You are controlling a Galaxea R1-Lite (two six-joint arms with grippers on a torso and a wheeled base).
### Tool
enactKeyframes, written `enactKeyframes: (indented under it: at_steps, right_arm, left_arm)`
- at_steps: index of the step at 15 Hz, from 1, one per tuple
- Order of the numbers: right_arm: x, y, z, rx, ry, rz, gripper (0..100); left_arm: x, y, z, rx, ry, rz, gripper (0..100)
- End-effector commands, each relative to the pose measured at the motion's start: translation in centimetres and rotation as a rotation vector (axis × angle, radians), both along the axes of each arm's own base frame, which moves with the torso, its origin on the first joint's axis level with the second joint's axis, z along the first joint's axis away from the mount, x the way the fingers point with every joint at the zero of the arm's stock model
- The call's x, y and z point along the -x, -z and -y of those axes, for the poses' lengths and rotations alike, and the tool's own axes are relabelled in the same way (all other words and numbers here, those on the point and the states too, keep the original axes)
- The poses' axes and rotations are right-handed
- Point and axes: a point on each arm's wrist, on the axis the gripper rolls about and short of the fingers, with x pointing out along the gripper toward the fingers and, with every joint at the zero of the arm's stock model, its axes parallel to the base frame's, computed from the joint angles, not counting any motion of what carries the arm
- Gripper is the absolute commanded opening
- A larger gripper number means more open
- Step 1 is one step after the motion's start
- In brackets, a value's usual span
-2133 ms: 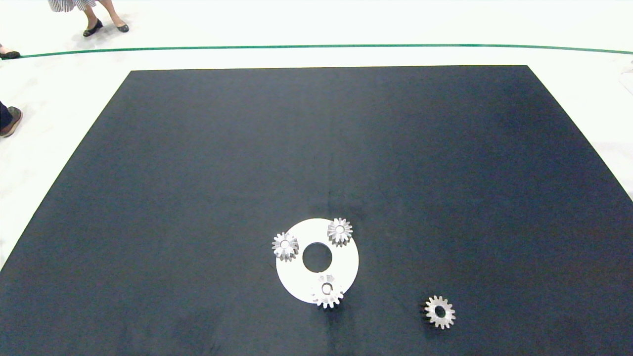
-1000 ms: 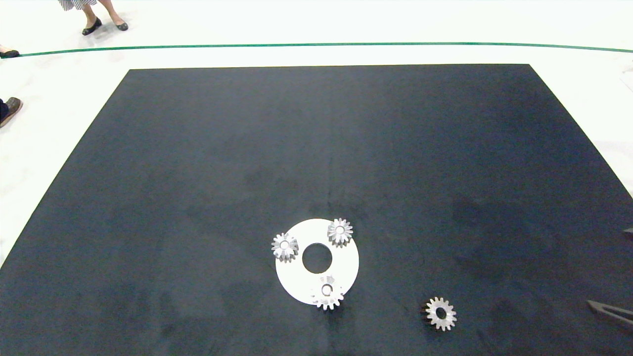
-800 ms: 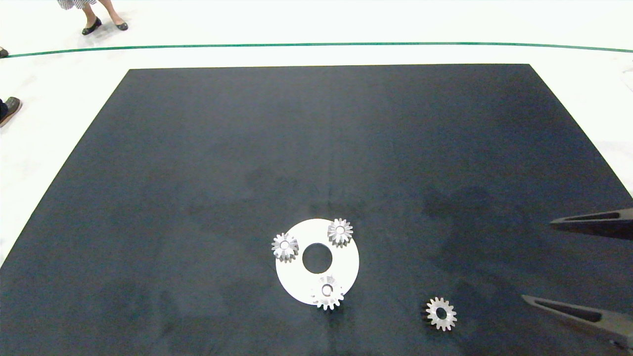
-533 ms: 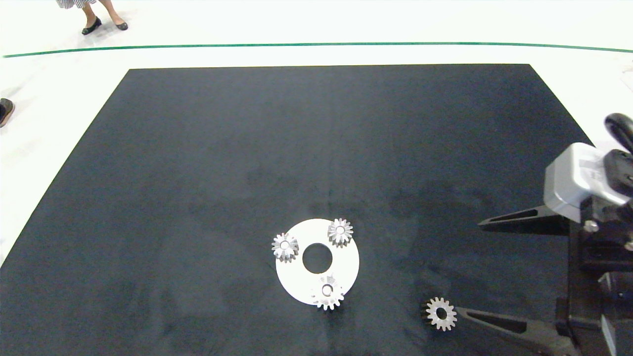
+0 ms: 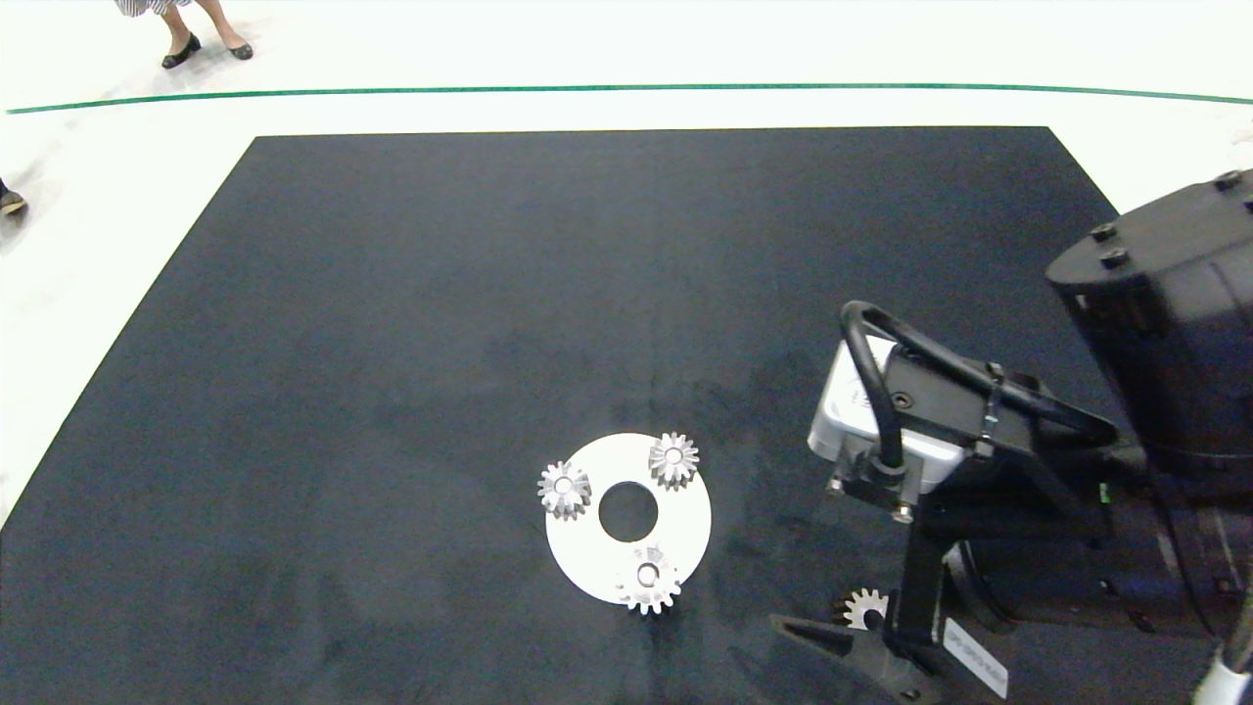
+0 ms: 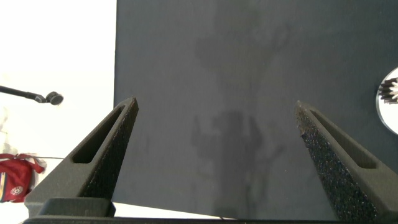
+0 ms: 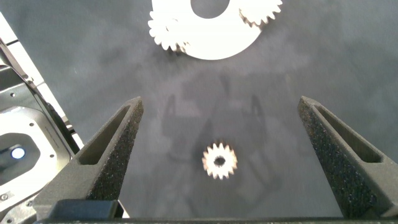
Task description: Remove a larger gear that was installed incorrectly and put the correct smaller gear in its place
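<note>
The larger gear [image 5: 648, 579], bright silver with pointed teeth, sits on the near rim of a white disc [image 5: 587, 548]. It also shows in the right wrist view [image 7: 169, 34]. The smaller gear [image 5: 865, 608], dull grey with a wide hole, lies loose on the black mat and is half hidden under my right arm. My right gripper [image 7: 219, 102] is open and hangs above this smaller gear [image 7: 219, 161], not touching it. One of its fingers [image 5: 817, 634] shows at the mat's near edge. My left gripper [image 6: 216, 106] is open over bare mat and holds nothing.
Two fluted silver gears [image 5: 565, 488] [image 5: 673, 458] stand on the disc's far side around its centre hole. The black mat [image 5: 489, 294] covers the table, with white floor around it. A person's feet [image 5: 210, 49] show beyond the far edge.
My right arm came in from the right edge and swept left until its open fingers stood over the smaller gear. The gears have not moved.
</note>
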Motion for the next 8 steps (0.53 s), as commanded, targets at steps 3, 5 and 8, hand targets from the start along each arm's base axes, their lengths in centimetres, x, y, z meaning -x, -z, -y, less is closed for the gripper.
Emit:
enactKeyframes:
  at_steps: [3,5,8]
  right_arm:
    - [-0.1,1.7,-3.0,0.056,-0.063,-0.039,100]
    - [-0.4,2.8,-4.0,0.075,-0.075,-0.056,100]
    - [-1.1,3.6,-5.2,0.066,-0.077,-0.048,100]
  left_arm:
    - [0.5,0.0,0.1,-0.002,-0.001,0.010,100]
    - [0.6,0.0,0.1,-0.004,0.000,0.011,100]
    - [0.6,0.0,0.1,-0.004,0.000,0.011,100]
